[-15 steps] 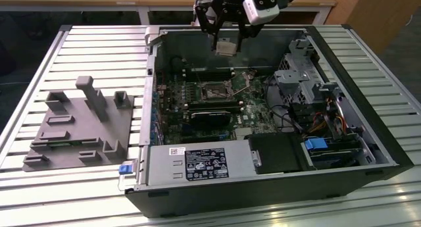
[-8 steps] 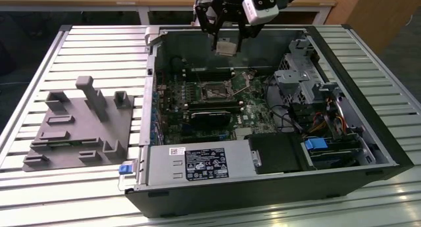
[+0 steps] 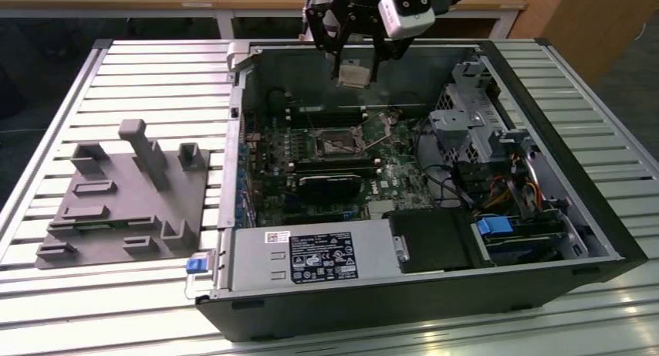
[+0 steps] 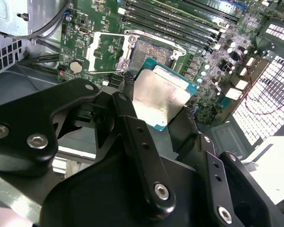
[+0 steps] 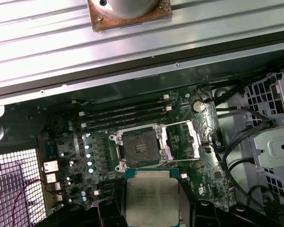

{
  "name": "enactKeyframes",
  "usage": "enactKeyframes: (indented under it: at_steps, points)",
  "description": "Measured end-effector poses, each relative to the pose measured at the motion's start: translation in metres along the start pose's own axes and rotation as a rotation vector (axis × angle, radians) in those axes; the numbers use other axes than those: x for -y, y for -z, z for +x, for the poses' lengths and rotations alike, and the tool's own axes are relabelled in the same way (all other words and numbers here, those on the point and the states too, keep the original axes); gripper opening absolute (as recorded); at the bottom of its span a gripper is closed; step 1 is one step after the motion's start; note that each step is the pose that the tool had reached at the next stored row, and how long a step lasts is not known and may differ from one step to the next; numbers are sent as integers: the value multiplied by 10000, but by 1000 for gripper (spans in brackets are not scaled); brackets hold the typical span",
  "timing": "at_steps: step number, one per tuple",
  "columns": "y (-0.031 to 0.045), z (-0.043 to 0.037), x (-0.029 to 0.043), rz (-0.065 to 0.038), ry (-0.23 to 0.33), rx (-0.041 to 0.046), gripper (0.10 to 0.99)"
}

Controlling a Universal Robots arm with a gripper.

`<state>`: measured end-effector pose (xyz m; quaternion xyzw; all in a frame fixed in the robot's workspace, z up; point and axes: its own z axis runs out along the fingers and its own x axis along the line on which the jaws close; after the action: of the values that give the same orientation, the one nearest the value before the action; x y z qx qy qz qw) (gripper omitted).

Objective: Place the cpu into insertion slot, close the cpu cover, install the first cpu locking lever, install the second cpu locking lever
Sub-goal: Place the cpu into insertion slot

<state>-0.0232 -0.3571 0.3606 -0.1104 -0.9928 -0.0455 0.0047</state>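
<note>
My pincer (image 3: 356,66) is clamped on the cpu (image 3: 354,76), one finger (image 4: 122,106) pressed to each of two opposite edges, so the small square hangs between them with its silvery top showing in both wrist views (image 4: 161,98) (image 5: 152,197). In the exterior view I hang at twelve o'clock of the open computer case (image 3: 607,217), up in the air over its far wall, and the cpu touches nothing but my fingers. The socket (image 3: 335,146) sits near the middle of the green motherboard (image 3: 309,151), at about six o'clock from me and well apart from the cpu. In the first wrist view the socket (image 5: 141,147) is bare, its dark square bed showing, and the cover (image 5: 182,139) is swung open, its thin metal frame lying just beside it. The second wrist view shows the same frame (image 4: 104,52) thrown back next to the socket (image 4: 151,52). Rows of memory slots (image 5: 128,113) run along the side of the socket away from the cpu. In the exterior view a black fan shroud (image 3: 329,182) lies at six o'clock of the socket, and a grey moulded holder (image 3: 123,194) stands on the slatted table (image 3: 62,294) at nine o'clock of the case.
</note>
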Motion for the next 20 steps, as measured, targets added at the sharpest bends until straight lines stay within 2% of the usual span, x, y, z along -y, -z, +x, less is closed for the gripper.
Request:
enactKeyframes:
  at_steps: [20]
  points:
    - [0,0,0,-11,-546,49,537]
